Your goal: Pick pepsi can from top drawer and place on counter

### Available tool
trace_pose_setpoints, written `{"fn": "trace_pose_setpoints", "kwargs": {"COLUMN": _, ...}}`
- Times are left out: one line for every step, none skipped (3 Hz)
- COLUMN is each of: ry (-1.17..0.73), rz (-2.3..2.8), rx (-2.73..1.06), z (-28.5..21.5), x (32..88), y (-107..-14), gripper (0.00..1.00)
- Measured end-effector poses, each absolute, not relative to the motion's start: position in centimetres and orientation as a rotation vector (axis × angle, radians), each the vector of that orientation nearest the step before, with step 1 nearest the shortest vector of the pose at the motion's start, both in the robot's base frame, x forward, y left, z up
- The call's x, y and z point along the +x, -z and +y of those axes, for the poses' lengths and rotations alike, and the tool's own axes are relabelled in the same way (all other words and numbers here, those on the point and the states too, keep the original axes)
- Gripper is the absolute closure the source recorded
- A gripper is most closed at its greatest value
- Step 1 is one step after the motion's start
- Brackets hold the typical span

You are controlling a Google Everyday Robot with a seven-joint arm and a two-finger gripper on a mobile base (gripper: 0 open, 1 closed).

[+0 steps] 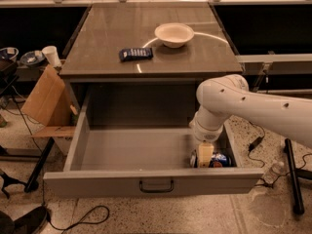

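My pincer (204, 156) sits low in the front right corner of the wide, deep grey metal top drawer (131, 147); I cannot tell whether it grips anything. The small dark blue pepsi can (220, 160) lies in that same corner, half hidden behind my pincer and the drawer's front panel.

We can read no text, brand or number anywhere. The can (220, 160), at 4 o'clock in the drawer (97, 182), shows only blue and a speck of red, no letters. The packet (136, 54) on the counter (195, 57), at 8 o'clock from the bowl (174, 34), has print too small to read. The gripper (204, 159) sits at the can's 9 o'clock, unmarked.
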State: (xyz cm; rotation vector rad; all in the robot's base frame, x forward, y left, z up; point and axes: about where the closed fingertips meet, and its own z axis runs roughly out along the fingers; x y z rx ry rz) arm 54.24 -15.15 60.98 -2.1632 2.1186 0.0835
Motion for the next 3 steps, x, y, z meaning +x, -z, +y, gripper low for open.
{"fn": "trace_pose_setpoints", "kwargs": {"ry": -0.112, "rz": 2.144, "rx": -2.172, "z": -15.10, "x": 54.26, "y": -60.21, "gripper": 0.07}}
{"fn": "trace_pose_setpoints", "kwargs": {"ry": -0.144, "rz": 2.180, "rx": -2.176, "z": -15.16, "x": 54.24, "y": -59.39, "gripper": 0.26}}
{"fn": "trace_pose_setpoints", "kwargs": {"ry": -0.164, "rz": 2.209, "rx": -2.147, "z": -15.63, "x": 54.19, "y": -59.50, "gripper": 0.49}}
